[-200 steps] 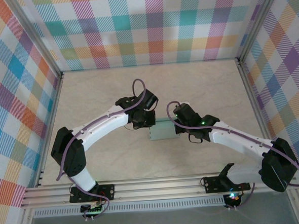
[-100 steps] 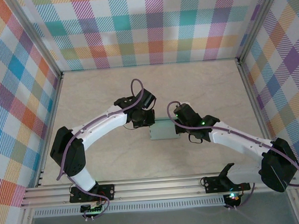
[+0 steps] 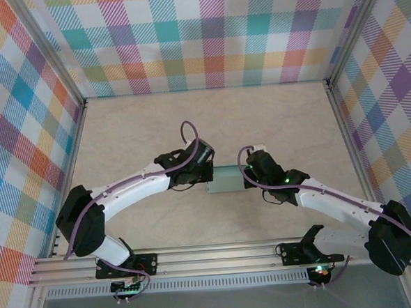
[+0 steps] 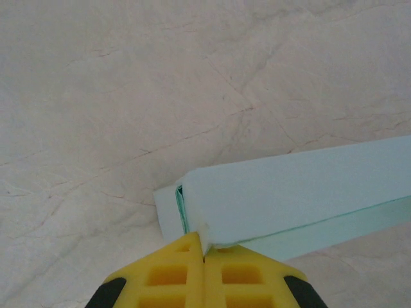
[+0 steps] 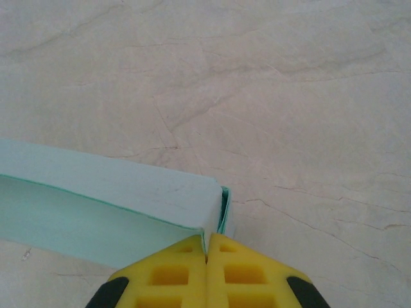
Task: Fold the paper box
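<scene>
At the centre of the worktop (image 3: 280,121), the paper box (image 3: 226,180) lies lengthwise between the two arms, with one end effector at each short end.

**Condition of the workpiece**
- The pale mint card stands as a closed rectangular body, not a flat sheet. The top external view shows no loose panels spread around it.
- In the left wrist view, the box (image 4: 302,192) shows a flat upper face, a long side wall and a squared corner. At that end a narrow dark gap separates the end flap (image 4: 167,212) from the body.
- In the right wrist view, the box (image 5: 109,186) shows a similar thin card edge (image 5: 223,208) standing slightly proud of the end.

**Condition of the end effectors**
- Left end effector (image 3: 205,173): yellow pads pressed together, tips (image 4: 204,247) touching the lower corner of the box end.
- Right end effector (image 3: 249,176): pads pressed together, tips (image 5: 206,247) touching the opposite end corner.
- It cannot be told whether either pair has a card layer nipped in its seam.

**Progress assessment**
The main folding appears complete. The remaining work is probably seating both end flaps flush, then withdrawing.
</scene>
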